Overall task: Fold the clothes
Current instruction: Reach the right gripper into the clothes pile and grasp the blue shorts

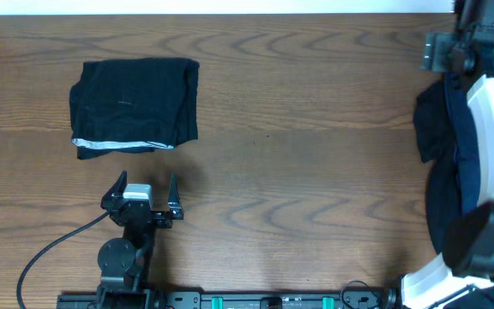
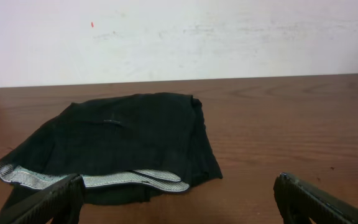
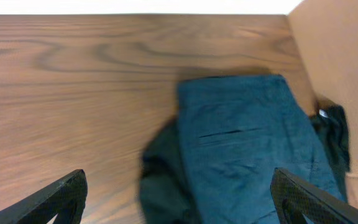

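A black garment with a white edge strip lies folded at the table's back left; the left wrist view shows it as a flat bundle. My left gripper stands open just in front of it, fingers wide apart and holding nothing. A heap of dark navy clothes lies at the right edge, partly hidden under my right arm. In the right wrist view a navy-blue piece lies over a darker one. My right gripper hovers open above them with nothing between its fingers.
Bare wooden table stretches between the folded piece and the heap. A tan panel rises right of the navy cloth. The left arm's cable loops over the near left of the table.
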`<state>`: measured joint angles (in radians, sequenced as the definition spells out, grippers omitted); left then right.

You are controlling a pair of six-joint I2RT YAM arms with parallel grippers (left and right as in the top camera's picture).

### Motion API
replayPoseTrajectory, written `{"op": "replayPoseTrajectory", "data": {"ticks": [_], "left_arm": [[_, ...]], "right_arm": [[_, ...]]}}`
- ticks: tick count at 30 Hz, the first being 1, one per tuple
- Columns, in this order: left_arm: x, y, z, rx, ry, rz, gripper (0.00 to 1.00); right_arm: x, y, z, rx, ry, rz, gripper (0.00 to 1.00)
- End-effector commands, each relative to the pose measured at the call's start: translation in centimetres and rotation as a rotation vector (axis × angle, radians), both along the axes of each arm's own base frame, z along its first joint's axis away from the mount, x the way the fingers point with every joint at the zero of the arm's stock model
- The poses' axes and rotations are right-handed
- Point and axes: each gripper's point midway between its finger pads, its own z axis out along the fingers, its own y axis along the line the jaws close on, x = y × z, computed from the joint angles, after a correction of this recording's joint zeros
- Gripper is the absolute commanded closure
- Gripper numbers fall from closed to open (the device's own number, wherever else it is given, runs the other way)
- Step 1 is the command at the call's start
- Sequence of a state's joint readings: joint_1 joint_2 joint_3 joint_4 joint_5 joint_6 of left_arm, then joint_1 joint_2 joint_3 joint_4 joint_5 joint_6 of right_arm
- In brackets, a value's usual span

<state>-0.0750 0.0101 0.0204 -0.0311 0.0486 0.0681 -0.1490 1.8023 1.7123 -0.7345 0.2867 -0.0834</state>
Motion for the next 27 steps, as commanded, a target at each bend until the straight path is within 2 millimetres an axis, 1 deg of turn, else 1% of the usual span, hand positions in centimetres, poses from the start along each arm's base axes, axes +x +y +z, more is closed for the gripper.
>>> {"op": "replayPoseTrajectory", "data": {"ticks": [1, 5, 9, 11, 16, 20, 27], "left_arm": [[-0.1, 0.1, -1.6, 0.015, 0.046, 0.006, 0.02], [-0.1, 0.1, -1.6, 0.015, 0.046, 0.006, 0.02], [-0.1, 0.1, -1.6, 0.015, 0.046, 0.006, 0.02], [-0.1, 0.1, -1.6, 0.015, 0.046, 0.006, 0.02], [-0.1, 0.1, -1.6, 0.015, 0.046, 0.006, 0.02], [-0.1, 0.1, -1.6, 0.015, 0.046, 0.006, 0.02], [-0.1, 0.1, -1.6, 0.015, 0.046, 0.006, 0.02]], "right_arm": [[1.2, -3.2, -2.4, -0.031, 0.03, -0.056, 0.09], [3.1, -5.1, -6.1, -0.045, 0.054, -0.062, 0.1], [4.5, -5.7, -9.8, -0.046, 0.079, -0.061, 0.12], [5.3, -5.9, -11.0, -0.056, 0.081, -0.05, 0.14], [6.9, -7.0, -14.1, -0.059, 0.061, -0.056, 0.15], [7.5, -7.8, -15.9, -0.058, 0.055, -0.066, 0.15], [7.4, -9.4, -19.6, -0.043, 0.08, -0.087, 0.15]]}}
